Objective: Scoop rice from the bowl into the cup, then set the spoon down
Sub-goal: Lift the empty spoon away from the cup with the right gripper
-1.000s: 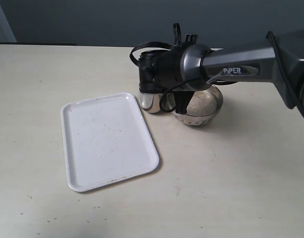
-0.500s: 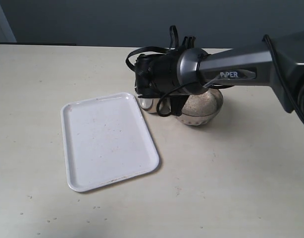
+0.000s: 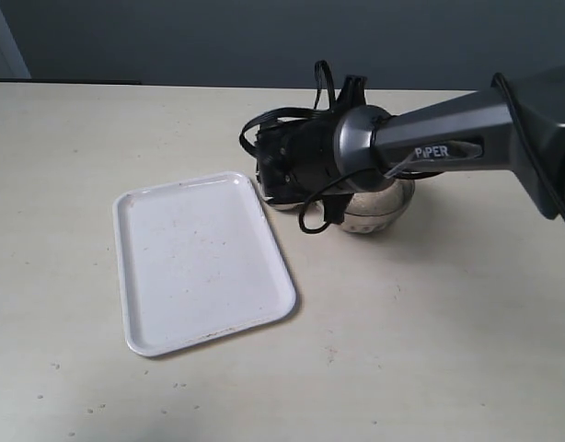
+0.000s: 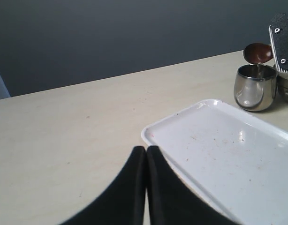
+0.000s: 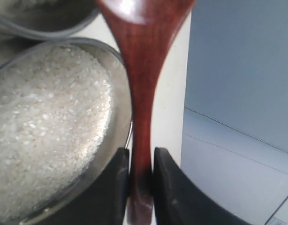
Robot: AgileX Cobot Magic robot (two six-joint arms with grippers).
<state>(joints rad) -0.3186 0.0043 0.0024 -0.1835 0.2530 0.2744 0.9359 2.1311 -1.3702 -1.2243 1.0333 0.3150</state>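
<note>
The dark reddish-brown spoon (image 5: 143, 89) has its slim handle clamped in my right gripper (image 5: 141, 161), which is shut on it. In the left wrist view the spoon's oval end (image 4: 257, 51) hangs tilted just above the steel cup (image 4: 254, 88), beside one of the right gripper's fingers (image 4: 281, 42). The steel bowl (image 3: 382, 210) stands right next to the cup, heaped with white rice (image 5: 45, 136). In the exterior view my right arm (image 3: 430, 138) hides most of the cup (image 3: 275, 197) and the rice. Off the tray's far-left corner, my left gripper (image 4: 146, 151) is shut on nothing.
A white rectangular tray (image 3: 200, 262) with a few specks lies on the beige table left of the cup, and it also fills the lower right of the left wrist view as the tray (image 4: 228, 154). A dark wall stands behind the table.
My right wrist has rolled and shifted slightly over the cup with the spoon in it. It now hides the rice in the bowl from the exterior view.
</note>
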